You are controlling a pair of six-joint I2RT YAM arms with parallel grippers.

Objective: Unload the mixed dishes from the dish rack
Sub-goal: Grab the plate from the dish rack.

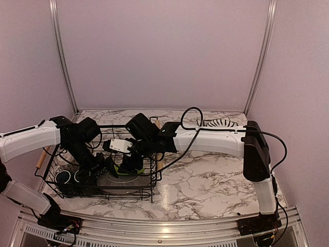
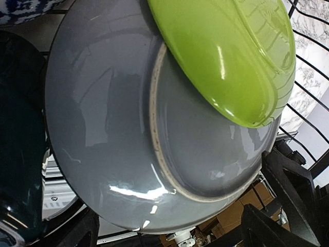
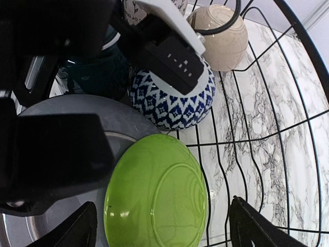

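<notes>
Left arm: Extended from the left edge of the top view and angled down into the dish rack [image 1: 110,126].
Left gripper [image 2: 169,234]: Fingers spread wide, with nothing clamped between them. The lower rim of the grey plate [image 2: 118,144] sat just above the gap between the fingers [image 2: 77,231]. Contact could not be determined.
Dish rack: Black wire basket standing on the marble table [image 1: 205,175], left of centre and near the front edge. A wooden handle [image 1: 38,160] ran along its left short side.
Dark mug [image 2: 20,154]: Located inside the rack at the left, just beside the grey plate.
Grey plate: Located inside the rack. Its underside and foot ring faced the left wrist camera. It was partly covered by the lime-green plate [image 3: 157,190].
Lime-green plate: Located inside the rack, overlapping the grey plate on the side nearer the rack's right wire wall.
Patterned mug [image 3: 175,110]: Blue and white, located inside the rack just beyond the lime-green plate.
Tan mug [image 3: 226,41]: Located inside the rack, beside the patterned mug and close to the wire wall.
Right gripper [image 3: 164,231]: Fingers set wide apart above the lime-green plate, one finger [image 3: 72,231] to each side of it. Nothing was held.
Right arm: Reached from its base at the right, leftward across the table, into the right end of the rack.
Striped dish [image 1: 221,122]: Rested on the table at the far right, outside the rack and well apart from it.
</notes>
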